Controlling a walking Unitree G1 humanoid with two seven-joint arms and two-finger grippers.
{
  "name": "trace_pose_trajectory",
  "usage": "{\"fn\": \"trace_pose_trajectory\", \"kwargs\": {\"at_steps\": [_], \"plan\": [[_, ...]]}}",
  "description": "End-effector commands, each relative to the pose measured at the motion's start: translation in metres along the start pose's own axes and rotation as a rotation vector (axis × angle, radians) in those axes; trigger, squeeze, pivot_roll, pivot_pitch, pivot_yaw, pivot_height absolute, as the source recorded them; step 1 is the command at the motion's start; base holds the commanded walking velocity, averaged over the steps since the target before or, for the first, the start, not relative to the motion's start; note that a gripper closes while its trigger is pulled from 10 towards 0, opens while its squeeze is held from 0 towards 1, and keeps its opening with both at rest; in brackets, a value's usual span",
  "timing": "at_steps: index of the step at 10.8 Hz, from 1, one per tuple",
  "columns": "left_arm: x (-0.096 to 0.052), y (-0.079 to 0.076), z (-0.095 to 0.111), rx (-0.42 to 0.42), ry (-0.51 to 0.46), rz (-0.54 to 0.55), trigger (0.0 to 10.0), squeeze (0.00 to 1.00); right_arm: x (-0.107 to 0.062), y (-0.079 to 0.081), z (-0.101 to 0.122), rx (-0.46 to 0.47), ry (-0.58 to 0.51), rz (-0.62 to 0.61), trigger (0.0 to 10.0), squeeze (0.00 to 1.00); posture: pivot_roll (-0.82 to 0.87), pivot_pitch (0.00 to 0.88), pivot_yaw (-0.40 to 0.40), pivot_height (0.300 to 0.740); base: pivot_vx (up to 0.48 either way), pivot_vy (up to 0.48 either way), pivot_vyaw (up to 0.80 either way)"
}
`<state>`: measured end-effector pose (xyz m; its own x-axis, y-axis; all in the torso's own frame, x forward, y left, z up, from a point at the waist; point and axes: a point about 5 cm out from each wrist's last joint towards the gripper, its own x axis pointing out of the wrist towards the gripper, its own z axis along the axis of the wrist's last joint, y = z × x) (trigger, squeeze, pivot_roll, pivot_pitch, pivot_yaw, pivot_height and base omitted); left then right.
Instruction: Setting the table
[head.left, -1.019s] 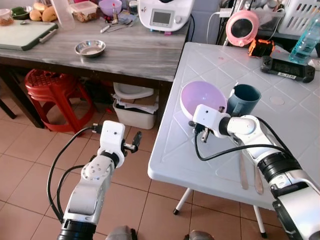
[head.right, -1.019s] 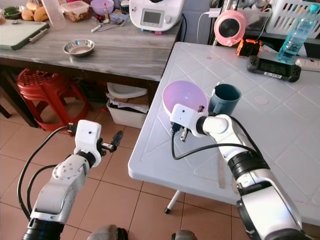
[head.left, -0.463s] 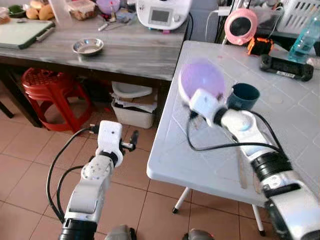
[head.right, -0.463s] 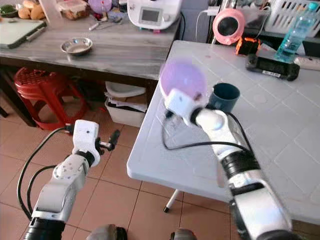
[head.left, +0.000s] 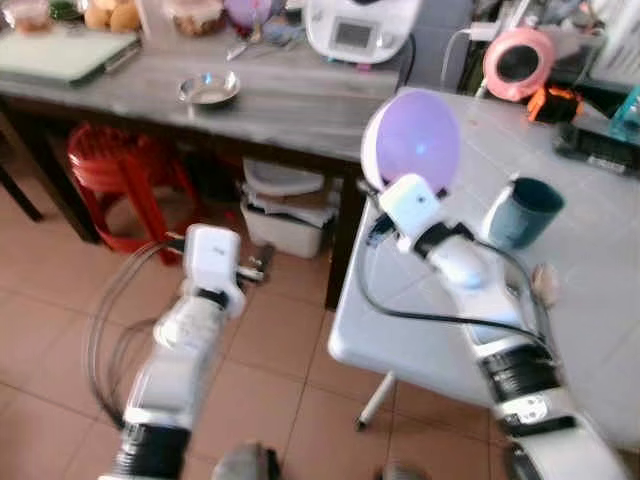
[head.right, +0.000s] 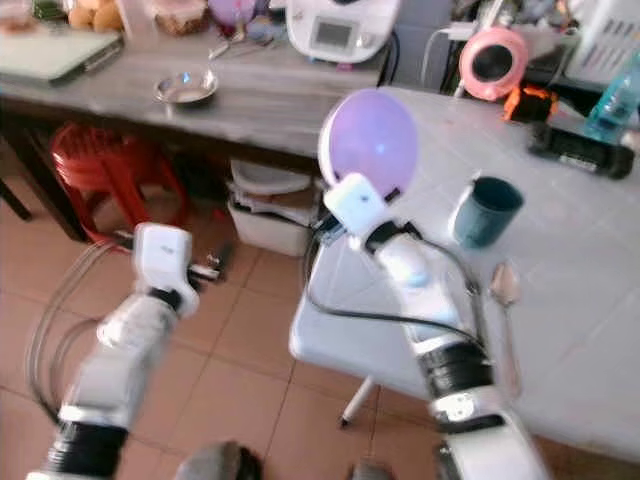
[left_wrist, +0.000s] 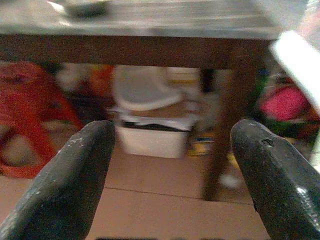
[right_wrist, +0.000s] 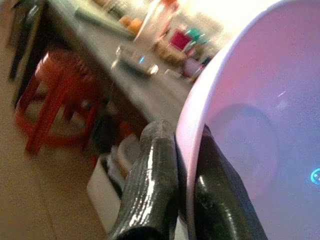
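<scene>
purple bowl (head.left: 411, 137) rim between right tool (right_wrist: 178, 200) fingers

One purple bowl (head.left: 411, 138), one blue cup (head.left: 521, 211), one spoon (head.right: 505, 310), one red stool (head.left: 115, 168).

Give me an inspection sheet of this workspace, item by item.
Surface: white table, partly bare.
Job's things: purple bowl lifted off the table, tilted on edge; teal cup upright; spoon lying flat.
Clutter: black device and pink appliance at the far edge.
Grippers: right gripper pinching the bowl's rim; left gripper open, holding nothing, over the floor.
Cables: black cable looping from the right wrist.
Surroundings: grey counter with a metal dish; red stool beneath.
</scene>
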<state>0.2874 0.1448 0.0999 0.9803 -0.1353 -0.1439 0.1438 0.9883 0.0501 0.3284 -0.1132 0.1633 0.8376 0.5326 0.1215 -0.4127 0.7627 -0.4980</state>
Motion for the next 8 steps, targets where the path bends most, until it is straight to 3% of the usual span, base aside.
{"fn": "trace_pose_trajectory", "kwargs": {"at_steps": [1,4,8], "plan": [[0.005,0.000,0.010,-0.002,-0.057,0.019,10.0,0.00,-0.008,-0.014,0.005,-0.002,-0.031,-0.098,10.0,0.00,-0.06,0.000,0.014,0.740,0.000,0.480,0.00],[0.008,0.002,0.019,0.016,-0.142,0.054,10.0,0.00,-0.013,-0.016,0.008,0.065,-0.038,-0.217,10.0,0.00,-0.06,0.000,0.015,0.740,0.000,0.480,0.00],[0.010,-0.002,0.018,0.068,-0.183,0.031,10.0,0.00,-0.021,-0.018,0.009,0.100,-0.018,-0.328,10.0,0.00,-0.06,0.000,0.013,0.740,0.000,0.480,0.00]]}}
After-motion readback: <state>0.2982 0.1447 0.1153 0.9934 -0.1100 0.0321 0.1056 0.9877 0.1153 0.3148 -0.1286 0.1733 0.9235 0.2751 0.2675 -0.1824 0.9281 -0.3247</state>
